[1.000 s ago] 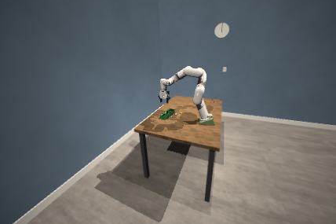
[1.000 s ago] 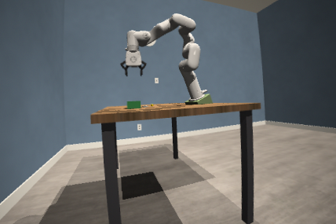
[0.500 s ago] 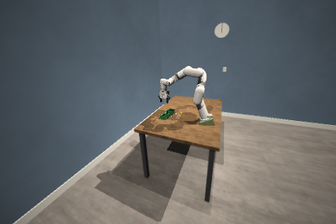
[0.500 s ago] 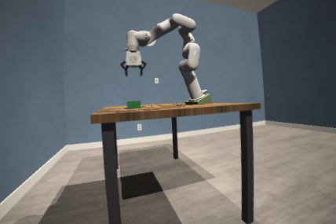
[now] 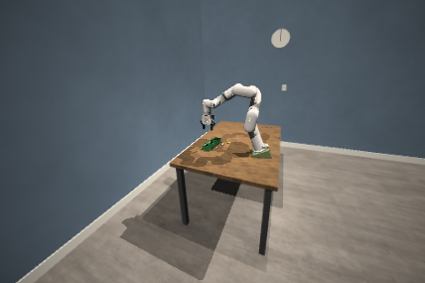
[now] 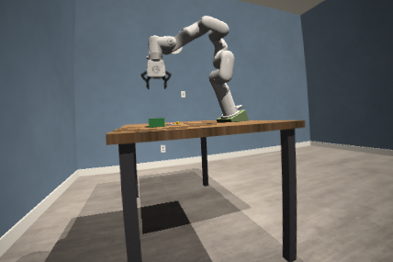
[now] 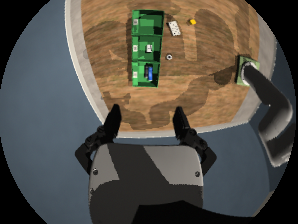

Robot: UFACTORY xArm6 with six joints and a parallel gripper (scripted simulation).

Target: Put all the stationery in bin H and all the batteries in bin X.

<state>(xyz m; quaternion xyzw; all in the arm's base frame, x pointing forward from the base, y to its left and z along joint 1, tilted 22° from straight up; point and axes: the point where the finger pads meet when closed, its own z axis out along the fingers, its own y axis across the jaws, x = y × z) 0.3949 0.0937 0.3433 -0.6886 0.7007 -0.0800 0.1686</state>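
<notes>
Three green bins [image 7: 147, 46] [image 5: 212, 144] [image 6: 156, 122] stand end to end on the wooden table [image 5: 248, 167] [image 6: 230, 129] [image 7: 200, 96]. Small things lie inside them, one blue [image 7: 150, 71]; their kinds and the bin letters are too small to read. A small white thing [image 7: 174, 28], a small yellow thing [image 7: 193, 22] [image 5: 228, 142] and a tiny grey thing [image 7: 169, 56] lie on the table beside the bins. My gripper [image 5: 207, 124] [image 6: 155, 82] [image 7: 147, 111] is open and empty, high above the table near its edge, off to one side of the bins.
The arm's green base [image 5: 261, 152] [image 6: 234, 116] [image 7: 244, 70] stands on the table away from the bins. The table edge [image 7: 79, 50] lies close to the bins, with floor beyond it.
</notes>
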